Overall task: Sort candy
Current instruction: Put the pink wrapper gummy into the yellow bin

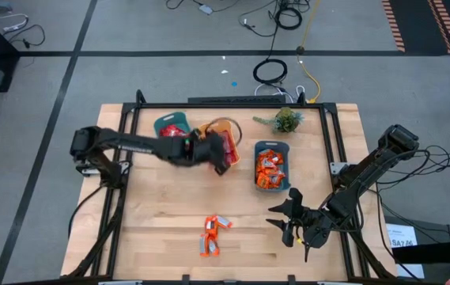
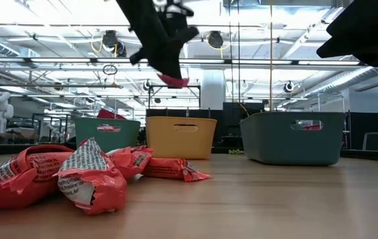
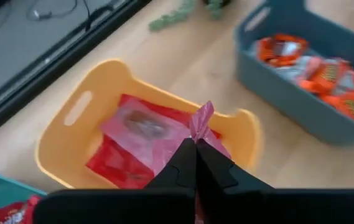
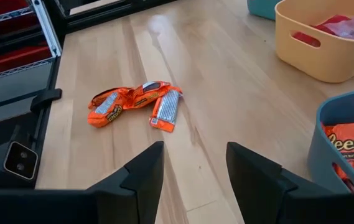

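1. Counter (image 1: 169, 229): carries 3 bins.
2. Yellow bin (image 3: 58, 140), the landmark: red and pink candy inside.
3. Left claw (image 3: 195, 152): above the bin, fully closed on 1 pink packet (image 3: 201, 118) by its crimped end.
4. Right claw (image 4: 192, 165): half open, empty, well away from the bin.
5. Loose candy (image 1: 211, 233): on the counter, well apart from the bin. Judged light, soft, slippery; pinch a crimped end.

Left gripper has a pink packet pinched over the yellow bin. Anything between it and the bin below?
Nothing visible. The left gripper holds the pink packet shut in its fingers, directly above the yellow bin. The bin is open-topped, with only red and pink candy already lying inside.
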`<control>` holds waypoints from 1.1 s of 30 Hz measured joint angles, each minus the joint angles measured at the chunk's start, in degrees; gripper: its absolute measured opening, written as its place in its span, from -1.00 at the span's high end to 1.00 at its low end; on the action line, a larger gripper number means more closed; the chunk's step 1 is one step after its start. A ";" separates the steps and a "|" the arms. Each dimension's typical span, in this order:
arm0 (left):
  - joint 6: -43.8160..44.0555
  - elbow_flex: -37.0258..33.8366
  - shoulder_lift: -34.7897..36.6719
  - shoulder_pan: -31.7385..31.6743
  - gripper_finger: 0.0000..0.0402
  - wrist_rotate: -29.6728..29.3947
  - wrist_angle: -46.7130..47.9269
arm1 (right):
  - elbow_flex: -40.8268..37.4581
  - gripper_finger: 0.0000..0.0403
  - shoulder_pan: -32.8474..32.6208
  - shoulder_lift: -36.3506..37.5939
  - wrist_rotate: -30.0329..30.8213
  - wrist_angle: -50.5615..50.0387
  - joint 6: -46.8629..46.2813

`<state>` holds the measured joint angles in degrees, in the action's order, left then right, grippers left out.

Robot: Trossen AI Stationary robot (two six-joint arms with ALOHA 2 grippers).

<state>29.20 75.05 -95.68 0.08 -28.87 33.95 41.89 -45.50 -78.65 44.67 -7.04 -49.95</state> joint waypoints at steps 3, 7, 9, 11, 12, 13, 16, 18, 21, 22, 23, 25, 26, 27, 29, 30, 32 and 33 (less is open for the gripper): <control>-1.56 0.00 -0.13 -5.20 1.00 3.76 0.16 | 0.00 0.18 0.01 0.00 -0.01 -0.04 0.06; -1.53 -0.37 -0.02 -10.16 0.95 5.59 -0.22 | 0.00 0.18 0.00 0.00 -0.01 -0.06 0.09; -1.52 -0.44 -0.06 -11.55 0.91 5.78 -0.20 | 0.00 0.18 0.00 0.00 -0.01 -0.11 0.12; -1.50 -0.44 -0.03 -12.34 0.88 5.76 -0.31 | 0.00 0.18 0.00 0.00 -0.01 -0.09 0.42; -1.50 -0.44 -0.02 -12.57 0.87 5.77 -0.38 | 0.00 0.18 0.00 0.00 -0.01 -0.09 0.65; -1.54 -0.44 -0.02 -12.64 0.86 5.78 -0.39 | 0.00 0.18 0.02 0.00 -0.01 -0.11 0.88; -2.68 -0.44 -0.04 -12.71 0.85 5.84 -0.44 | 0.00 0.18 0.00 0.00 -0.01 -0.09 1.16; -3.44 -0.44 -0.04 -12.71 0.85 5.82 -0.46 | 0.00 0.18 0.00 0.00 0.00 -0.09 1.16; -4.67 -0.44 -0.02 -12.71 0.85 5.82 -0.46 | 0.00 0.18 0.00 0.00 -0.01 -0.09 1.16; -4.60 -0.44 -0.02 -12.71 0.85 5.82 -0.46 | 0.00 0.18 0.00 0.00 -0.01 -0.09 1.16; -4.48 -0.44 -0.02 -12.71 0.84 5.82 -0.46 | 0.00 0.18 0.00 0.00 0.00 -0.09 1.16; -4.23 -0.44 -0.02 -12.71 0.84 5.82 -0.46 | 0.00 0.18 0.01 0.00 -0.01 -0.07 1.10; -4.23 -0.44 -0.02 -12.71 0.84 5.82 -0.48 | 0.00 0.18 0.00 0.00 -0.01 -0.07 1.07; -4.23 -0.44 -0.02 -12.71 0.84 5.82 -0.46 | 0.00 0.18 0.00 0.00 -0.01 -0.07 1.09; -4.24 -0.44 -0.02 -12.71 0.84 5.81 -0.45 | 0.00 0.18 0.00 0.00 -0.01 -0.07 0.92; -4.41 -0.44 -0.02 -12.71 0.84 5.80 -0.46 | 0.00 0.18 0.01 0.00 -0.01 -0.07 0.81; -4.53 -0.44 -0.02 -12.71 0.84 5.78 -0.46 | 0.00 0.18 0.00 0.00 0.00 -0.07 0.76; -4.51 -0.44 -0.02 -12.71 0.84 5.78 -0.44 | 0.00 0.18 0.01 0.00 -0.01 -0.07 0.76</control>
<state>24.69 74.61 -95.70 -12.62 -23.09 33.52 41.89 -45.49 -78.65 44.66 -7.11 -49.19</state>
